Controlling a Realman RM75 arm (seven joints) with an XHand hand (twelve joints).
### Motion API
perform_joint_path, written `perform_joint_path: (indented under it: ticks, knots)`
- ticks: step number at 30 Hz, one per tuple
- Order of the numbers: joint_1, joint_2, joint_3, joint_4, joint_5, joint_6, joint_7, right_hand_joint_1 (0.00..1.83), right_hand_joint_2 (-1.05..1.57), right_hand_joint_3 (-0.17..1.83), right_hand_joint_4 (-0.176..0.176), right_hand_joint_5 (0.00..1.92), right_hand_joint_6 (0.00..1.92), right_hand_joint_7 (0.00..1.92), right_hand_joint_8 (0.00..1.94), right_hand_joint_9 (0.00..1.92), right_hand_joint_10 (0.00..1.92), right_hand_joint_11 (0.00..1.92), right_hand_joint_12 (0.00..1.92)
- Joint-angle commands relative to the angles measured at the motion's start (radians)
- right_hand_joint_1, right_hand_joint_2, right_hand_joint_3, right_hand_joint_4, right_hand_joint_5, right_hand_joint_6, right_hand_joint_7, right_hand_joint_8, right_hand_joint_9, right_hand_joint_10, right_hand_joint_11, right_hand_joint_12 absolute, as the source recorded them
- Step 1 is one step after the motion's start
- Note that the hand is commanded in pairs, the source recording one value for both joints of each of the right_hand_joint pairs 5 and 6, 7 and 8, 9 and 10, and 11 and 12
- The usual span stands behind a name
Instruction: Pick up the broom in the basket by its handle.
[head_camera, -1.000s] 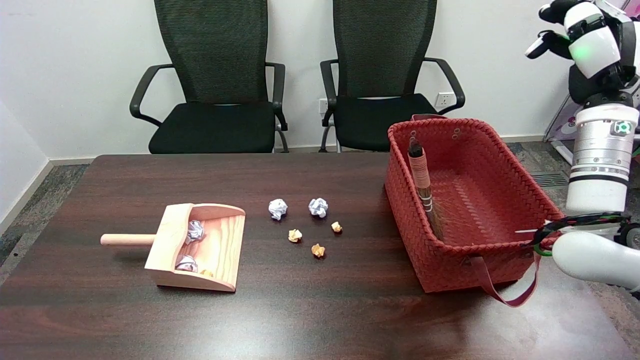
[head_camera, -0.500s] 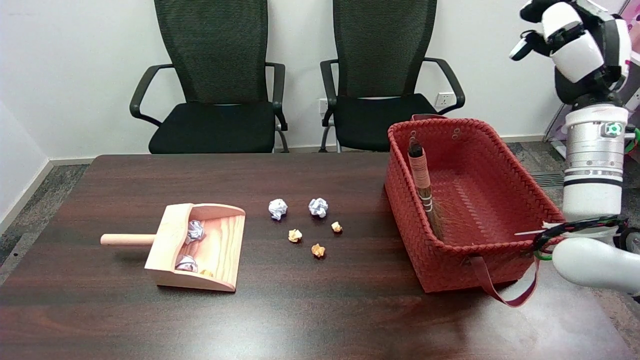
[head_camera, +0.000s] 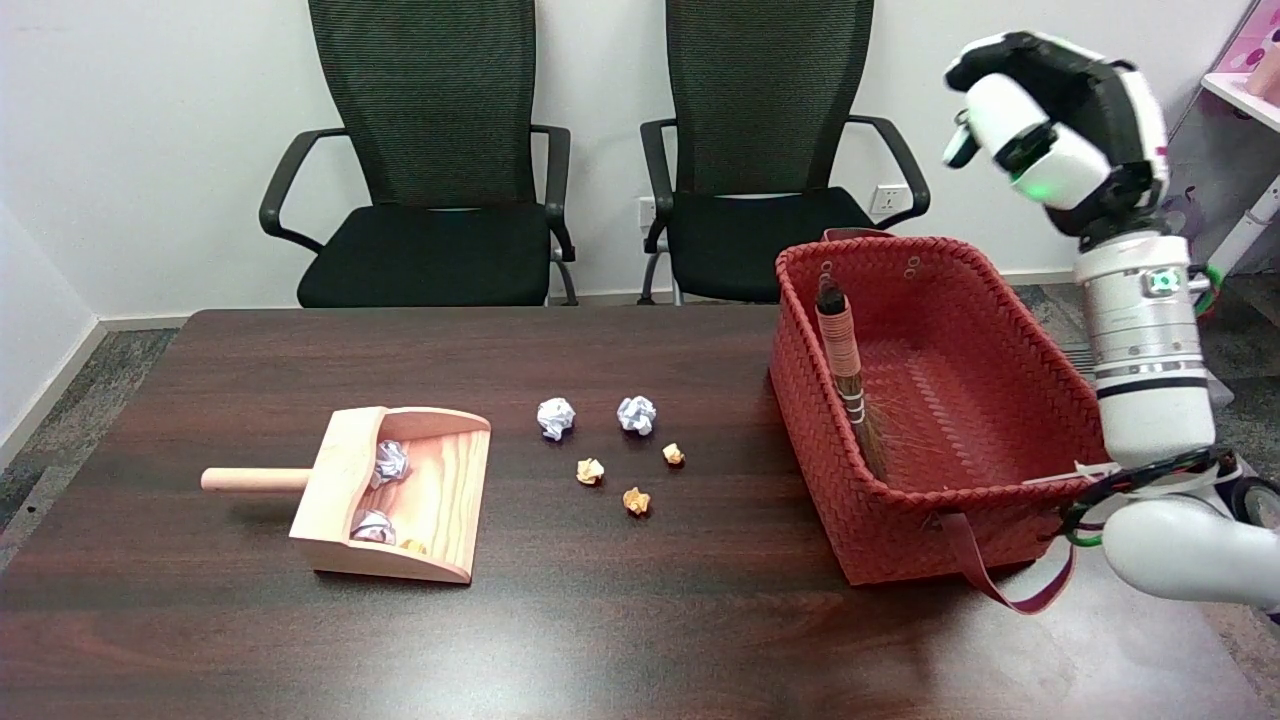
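A small broom (head_camera: 846, 365) leans against the left inner wall of the red woven basket (head_camera: 812, 440) on the table's right side. Its wrapped handle points up toward the far left corner, and its brown bristles lie on the basket floor. My right hand (head_camera: 1055, 125) hangs in the air above and beyond the basket's far right corner, well clear of the broom. Its fingers are loosely bent and apart, with nothing in them. The white forearm (head_camera: 1145, 350) stands upright beside the basket's right wall.
A wooden dustpan (head_camera: 400, 490) holding paper balls lies at the left of the dark table (head_camera: 600, 620). Several crumpled paper balls (head_camera: 600, 440) lie between it and the basket. The basket's strap (head_camera: 1000, 580) hangs over its near side. Two black chairs (head_camera: 770, 150) stand behind the table.
My right arm has swung left, carrying the hand from the picture's top right corner to above the basket's far right corner. The broom and basket have stayed put.
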Motion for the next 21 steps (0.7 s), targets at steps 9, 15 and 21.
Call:
perform_joint_path:
  ticks: [9,15,21]
  knots:
    - [-0.166,0.129,0.026,-0.108,-0.032,-0.283,-0.004,0.99,0.32,1.01,-0.176,0.39,0.39,0.39,0.39,0.51,0.51,0.78,0.78]
    - [-0.179,0.153,0.027,-0.109,-0.032,-0.353,-0.003,1.0,0.31,1.01,-0.176,0.33,0.33,0.33,0.33,0.42,0.42,0.64,0.64]
    - [-0.23,0.147,0.038,-0.1,-0.032,-0.373,0.004,1.02,0.18,0.97,-0.176,0.31,0.31,0.31,0.31,0.33,0.33,0.54,0.54]
